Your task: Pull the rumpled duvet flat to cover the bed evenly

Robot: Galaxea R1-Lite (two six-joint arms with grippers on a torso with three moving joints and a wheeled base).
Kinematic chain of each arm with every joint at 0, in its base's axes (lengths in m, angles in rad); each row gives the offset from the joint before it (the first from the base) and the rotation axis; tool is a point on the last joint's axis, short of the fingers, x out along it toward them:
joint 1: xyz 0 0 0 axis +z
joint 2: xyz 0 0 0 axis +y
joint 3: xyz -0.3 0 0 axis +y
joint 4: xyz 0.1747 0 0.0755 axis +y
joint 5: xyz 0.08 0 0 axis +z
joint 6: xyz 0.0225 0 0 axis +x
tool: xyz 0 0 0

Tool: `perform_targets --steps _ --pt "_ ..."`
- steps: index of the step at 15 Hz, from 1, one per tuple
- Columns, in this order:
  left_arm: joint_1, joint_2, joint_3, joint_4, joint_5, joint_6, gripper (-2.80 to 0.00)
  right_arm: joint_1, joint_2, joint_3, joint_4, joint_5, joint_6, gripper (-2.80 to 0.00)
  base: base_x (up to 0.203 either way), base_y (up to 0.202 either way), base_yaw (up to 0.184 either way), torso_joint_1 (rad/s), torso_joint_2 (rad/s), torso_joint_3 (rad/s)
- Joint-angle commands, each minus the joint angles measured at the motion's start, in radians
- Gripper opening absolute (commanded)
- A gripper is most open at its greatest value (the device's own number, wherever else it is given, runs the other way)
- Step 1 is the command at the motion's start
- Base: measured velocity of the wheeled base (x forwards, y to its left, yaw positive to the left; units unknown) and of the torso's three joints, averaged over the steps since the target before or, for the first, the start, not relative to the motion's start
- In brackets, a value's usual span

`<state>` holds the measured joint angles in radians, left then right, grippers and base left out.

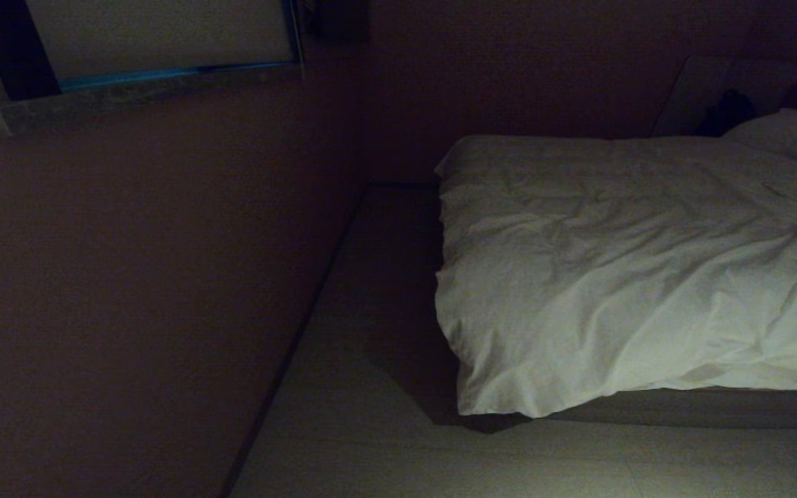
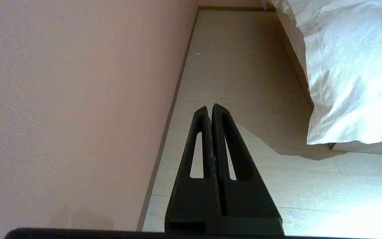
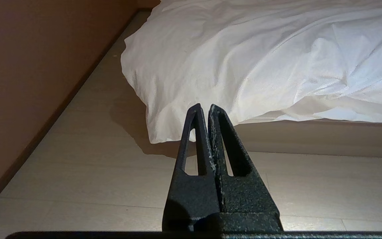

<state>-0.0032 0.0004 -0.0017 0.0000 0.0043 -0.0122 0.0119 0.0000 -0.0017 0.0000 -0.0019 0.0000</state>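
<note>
The left claw (image 2: pixel 210 109) is pressed together, its two black fingers meeting along their length with nothing between them. It hangs over the pale floor (image 2: pixel 244 66), apart from everything. Beyond its tips the floor runs as a strip between the pinkish wall (image 2: pixel 78 99) on one side and the bed on the other. The hanging corner of the duvet (image 2: pixel 350 83) is off to the side of this claw and ahead of it, well apart, casting a shadow on the floor.

The right claw (image 3: pixel 203 109) is also pressed together and grips nothing. It too is held above the floor, pointing towards the near corner of the duvet (image 3: pixel 260 59), which lies just beyond its tips without touching them. The duvet spreads away ahead of this claw, wrinkled and puffy, its edge drooping over the side of the bed (image 3: pixel 310 136) whose plain base shows below the cloth.

In the head view neither claw appears. The duvet (image 1: pixel 613 263) covers the mattress with many creases, its near corner sagging past the bed (image 1: pixel 717 408) base towards the floor. A white pillow (image 1: pixel 793 135) sits at the far end, next to the dark headboard (image 1: pixel 710 90). A window is set in the wall.
</note>
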Motion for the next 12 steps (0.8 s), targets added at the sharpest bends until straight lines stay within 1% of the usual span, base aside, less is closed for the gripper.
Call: perform_targets --steps 1,12 --pt "0.000 0.000 0.000 0.000 0.000 0.000 -2.80 0.000 0.001 0.000 0.000 -0.001 0.001 -2.80 0.000 0.000 0.000 0.000 0.00 0.000" --pt "0.000 0.000 0.000 0.000 0.000 0.000 -2.80 0.000 0.001 0.000 -0.002 0.000 0.000 -2.80 0.000 0.000 0.000 0.000 0.00 0.000"
